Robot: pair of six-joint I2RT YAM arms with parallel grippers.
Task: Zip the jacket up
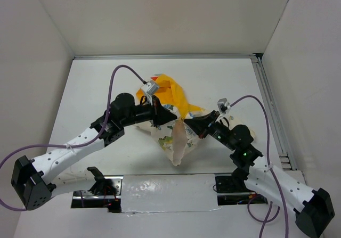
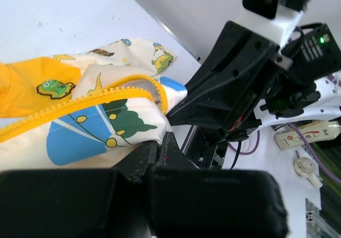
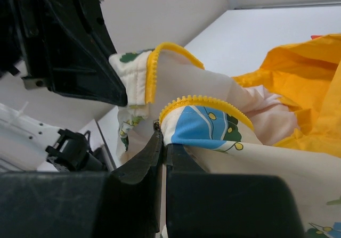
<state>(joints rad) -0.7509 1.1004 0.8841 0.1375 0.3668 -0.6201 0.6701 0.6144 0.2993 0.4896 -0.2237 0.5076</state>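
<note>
At mid-worktop (image 1: 96, 83), the jacket (image 1: 178, 142) is hanging bunched between both arms, its yellow hood (image 1: 170, 89) lying on the far side. The cloth is looking light, limp and probably slippery, so the stiffer zip tape (image 2: 80, 104) is offering the best hold. The left hand (image 1: 173, 120) and right hand (image 1: 186, 122) are each pinching a front edge, closed on it. The wrist views are showing the yellow teeth (image 3: 202, 100); the top view is giving only the overall drape.

White table (image 1: 224, 78) with a silver strip (image 1: 165, 193) along its far edge.
</note>
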